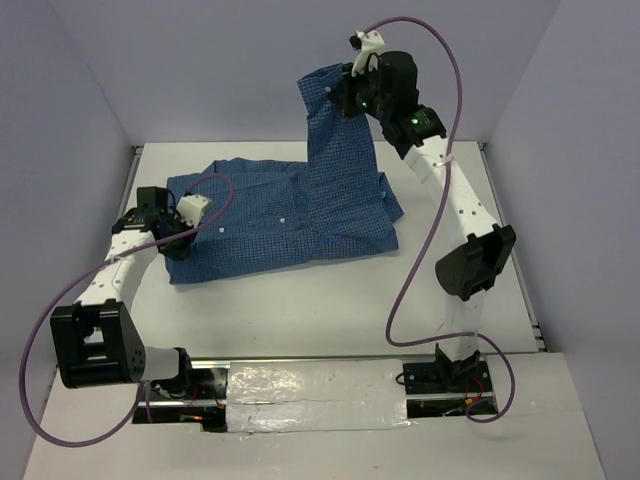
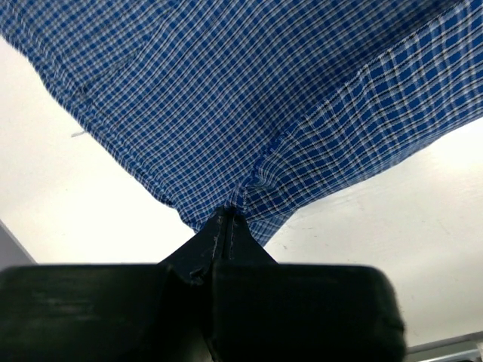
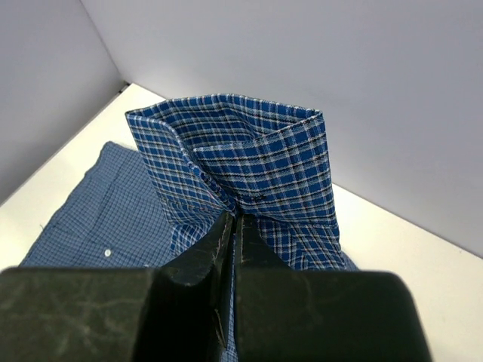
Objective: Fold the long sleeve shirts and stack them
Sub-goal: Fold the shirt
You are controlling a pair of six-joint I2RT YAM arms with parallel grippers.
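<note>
Blue checked shirt (image 1: 290, 215) spread flat on table; one cuffed sleeve (image 1: 335, 130) lifted upright.

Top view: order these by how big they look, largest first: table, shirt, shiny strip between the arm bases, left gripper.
1. table
2. shirt
3. shiny strip
4. left gripper, clearly the smallest, even though it may sit slightly nearer the camera than the cloth.
</note>
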